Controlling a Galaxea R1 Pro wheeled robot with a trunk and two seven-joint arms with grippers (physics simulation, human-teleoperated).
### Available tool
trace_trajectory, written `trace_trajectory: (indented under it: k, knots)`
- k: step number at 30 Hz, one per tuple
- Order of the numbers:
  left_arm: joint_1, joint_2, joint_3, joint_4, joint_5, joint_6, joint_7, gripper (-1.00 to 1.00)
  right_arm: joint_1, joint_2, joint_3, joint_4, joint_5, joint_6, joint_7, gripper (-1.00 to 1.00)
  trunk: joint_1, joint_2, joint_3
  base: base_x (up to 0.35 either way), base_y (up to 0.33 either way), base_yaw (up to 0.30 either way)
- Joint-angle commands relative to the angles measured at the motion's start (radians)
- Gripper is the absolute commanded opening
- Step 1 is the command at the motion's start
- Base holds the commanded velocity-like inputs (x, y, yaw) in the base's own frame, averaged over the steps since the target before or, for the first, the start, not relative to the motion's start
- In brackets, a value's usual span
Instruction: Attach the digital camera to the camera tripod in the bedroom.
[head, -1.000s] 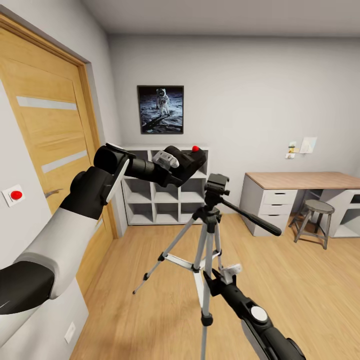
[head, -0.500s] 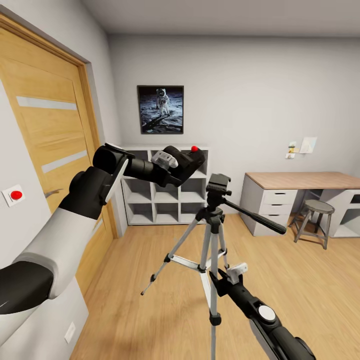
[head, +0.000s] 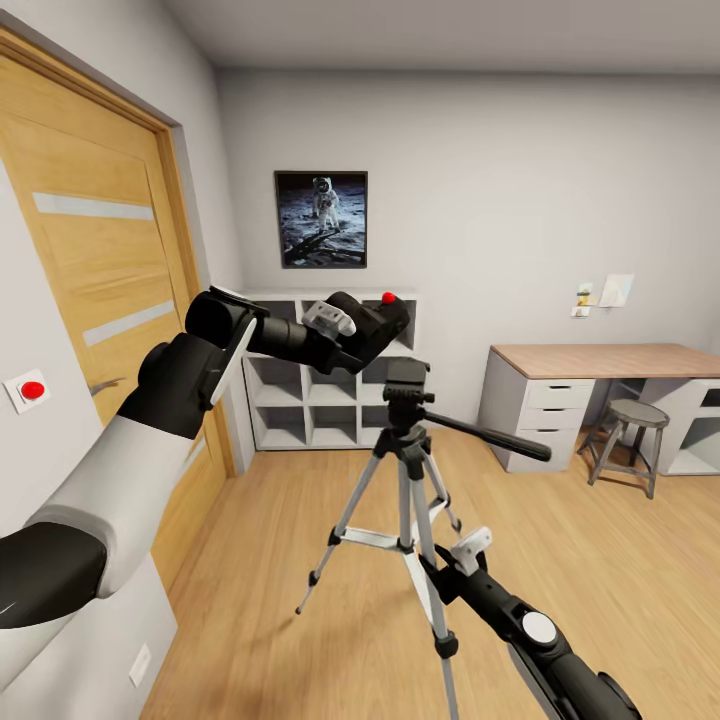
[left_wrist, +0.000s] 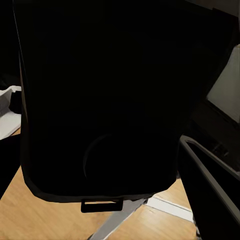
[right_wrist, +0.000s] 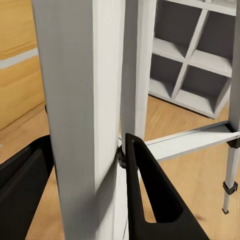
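Digital camera (head: 378, 322): held up in the left gripper (head: 352, 335), in front of the white cube shelves (head: 330, 390) — tilted, red button uppermost; it sits above and just to the left of the tripod head, not touching it. In the left wrist view its dark body (left_wrist: 100, 100) blocks most of the picture.
Left gripper fingers: clenched on the camera body; the pale housing sits on the gripper's wrist.
Camera tripod (head: 405, 470): stands on the light wood floor (head: 600, 560) in mid-room, legs spread, black head (head: 405, 385) bare on top, long pan handle (head: 490, 437) pointing right toward the table.
Right gripper (head: 452, 565): low on the tripod, at the near leg (head: 425, 560). In the right wrist view the silver leg (right_wrist: 85, 115) runs between the two black fingers (right_wrist: 150, 195), which press against its sides — grasping the leg.
Bedroom: wooden door (head: 95, 260) at left, framed moon-walk picture (head: 321, 219) on the back wall above the shelves, table (head: 600, 360) with white drawers at right, round stool (head: 628, 440) before it.
Wall: a red push button (head: 30, 390) on a white plate beside the door.
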Motion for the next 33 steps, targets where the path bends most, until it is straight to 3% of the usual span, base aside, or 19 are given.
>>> trace_trajectory:
  k: [1,9,33]
  knots:
    - [0.0,0.0,0.0,-0.001,-0.009,0.003,-0.01,-1.0,-0.001,-0.001,0.002,0.0,-0.007,-0.003,0.007,-1.0,0.0,-0.001,0.0,0.0,0.0,0.0]
    - [0.0,0.001,0.0,-0.001,-0.009,0.003,-0.01,-1.0,-0.001,-0.001,0.002,0.0,-0.003,-0.001,0.102,-1.0,0.0,-0.001,0.0,0.0,0.0,0.0]
    - [0.0,0.001,-0.001,-0.001,-0.009,0.003,-0.01,-1.0,-0.001,-0.001,0.0,0.0,-0.006,-0.001,0.153,-1.0,0.0,-0.001,0.0,0.0,0.0,0.0]
